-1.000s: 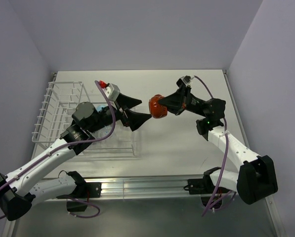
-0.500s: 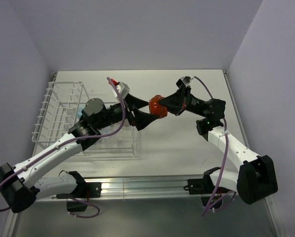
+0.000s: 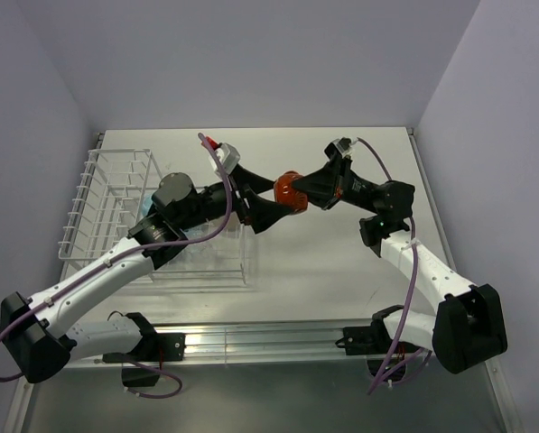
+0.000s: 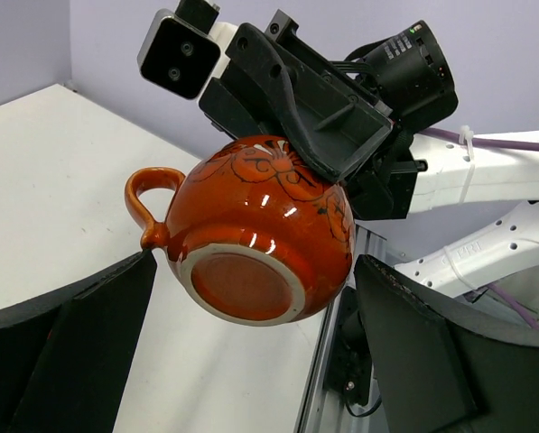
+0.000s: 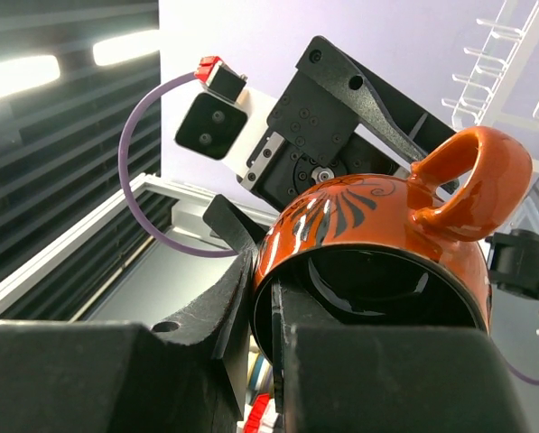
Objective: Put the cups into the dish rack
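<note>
A red-orange cup (image 3: 290,191) hangs in the air over the middle of the table. My right gripper (image 3: 303,191) is shut on its rim, one finger inside the dark bowl and one outside (image 5: 269,271). In the right wrist view the cup (image 5: 386,225) has its handle at the upper right. My left gripper (image 3: 274,200) is open, its two fingers standing wide on either side of the cup without touching it. The left wrist view shows the cup's pale base ring (image 4: 246,284) facing the camera, between the fingers (image 4: 79,325). The white wire dish rack (image 3: 106,194) stands at the table's left.
The left arm stretches from the near left across the rack's right end. The right arm reaches in from the near right. Grey walls close the table at the back and sides. A metal rail (image 3: 260,341) runs along the near edge.
My left arm has swung right and forward, bringing its open fingers to either side of the cup. The right arm and the cup have barely moved.
</note>
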`<state>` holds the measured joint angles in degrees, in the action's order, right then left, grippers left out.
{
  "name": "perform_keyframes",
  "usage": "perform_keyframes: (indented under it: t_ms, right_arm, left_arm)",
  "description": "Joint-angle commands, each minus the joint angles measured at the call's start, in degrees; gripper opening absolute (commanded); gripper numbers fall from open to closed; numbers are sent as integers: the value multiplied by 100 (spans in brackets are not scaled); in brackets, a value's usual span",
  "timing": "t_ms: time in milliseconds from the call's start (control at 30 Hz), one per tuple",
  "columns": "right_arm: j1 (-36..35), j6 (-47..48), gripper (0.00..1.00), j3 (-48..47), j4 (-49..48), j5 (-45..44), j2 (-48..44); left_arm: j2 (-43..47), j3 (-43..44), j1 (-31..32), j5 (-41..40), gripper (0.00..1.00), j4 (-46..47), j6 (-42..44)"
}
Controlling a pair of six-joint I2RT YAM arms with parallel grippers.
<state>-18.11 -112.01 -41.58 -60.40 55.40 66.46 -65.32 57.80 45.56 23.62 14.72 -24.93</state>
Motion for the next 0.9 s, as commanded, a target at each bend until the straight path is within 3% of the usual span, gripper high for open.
perform_keyframes:
  t_ms: [0, 400, 767, 867]
  right_arm:
    - [-52, -208, 0, -324, -560, -11, -221]
    - [-114, -348, 0, -429, -692, 41, -265]
    - [-114, -260, 0, -676, -640, 121, -317]
    - [-114, -260, 0, -711, -640, 147, -335]
  left_arm:
    - [-86, 311, 32, 266, 99, 259, -65]
    - [-253, 592, 32, -182, 99, -294, 137]
    - [-341, 864, -29, 81, 99, -690, 50]
    - [-280, 751, -284, 501, 99, -445, -161]
